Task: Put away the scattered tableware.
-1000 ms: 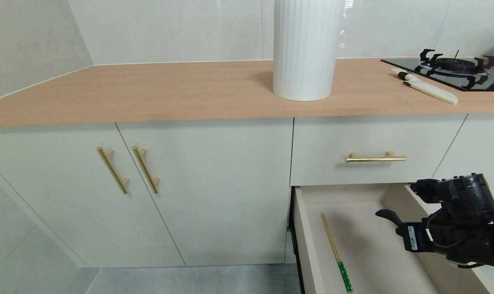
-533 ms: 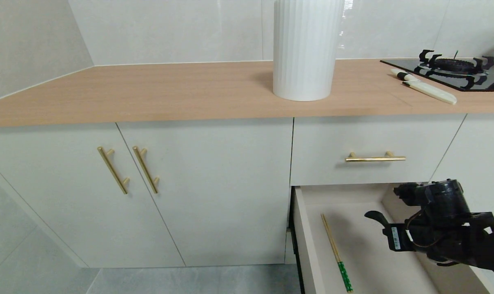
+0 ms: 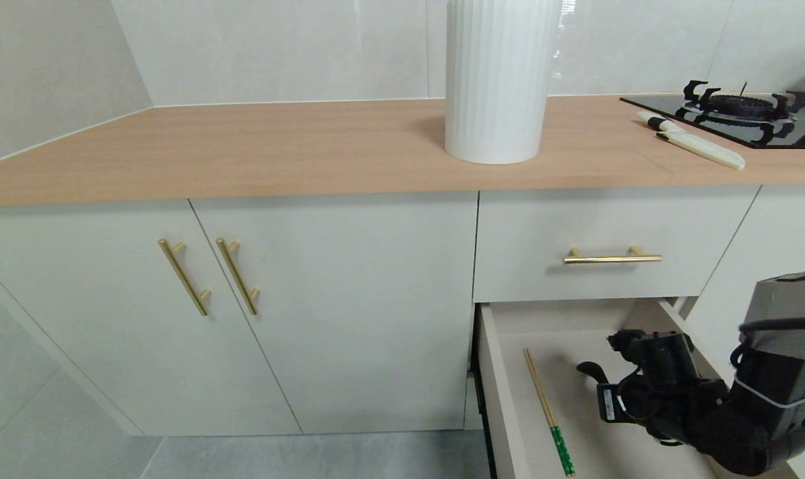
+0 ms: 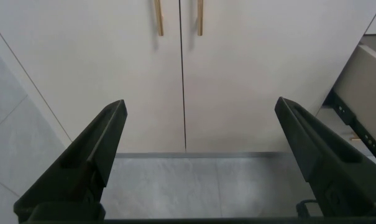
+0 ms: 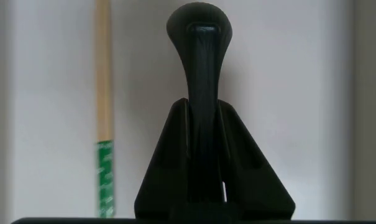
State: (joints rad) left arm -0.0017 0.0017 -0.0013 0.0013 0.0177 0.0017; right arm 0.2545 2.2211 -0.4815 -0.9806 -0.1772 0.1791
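The lower drawer (image 3: 494,372) stands pulled out, with a pair of wooden chopsticks (image 3: 545,412) with green ends lying along its floor near the left wall. My right gripper (image 3: 605,392) hangs inside the drawer to the right of the chopsticks, shut on a black utensil (image 3: 587,369) whose rounded end sticks out past the fingers. In the right wrist view the utensil (image 5: 203,37) rises from my right gripper (image 5: 205,112), with the chopsticks (image 5: 103,93) beside it. A white-bladed knife (image 3: 698,148) lies on the counter. My left gripper (image 4: 200,143) is open, facing the cabinet doors.
A tall white ribbed vase (image 3: 495,80) stands on the wooden counter (image 3: 276,146), and a black gas stove (image 3: 742,110) sits at the far right behind the knife. The upper drawer with its gold handle (image 3: 612,258) is closed. Two cabinet doors with gold handles (image 3: 183,276) are at the left.
My right gripper has moved left and down, deeper into the open drawer and closer to the chopsticks, still holding the black utensil. Nothing else has moved.
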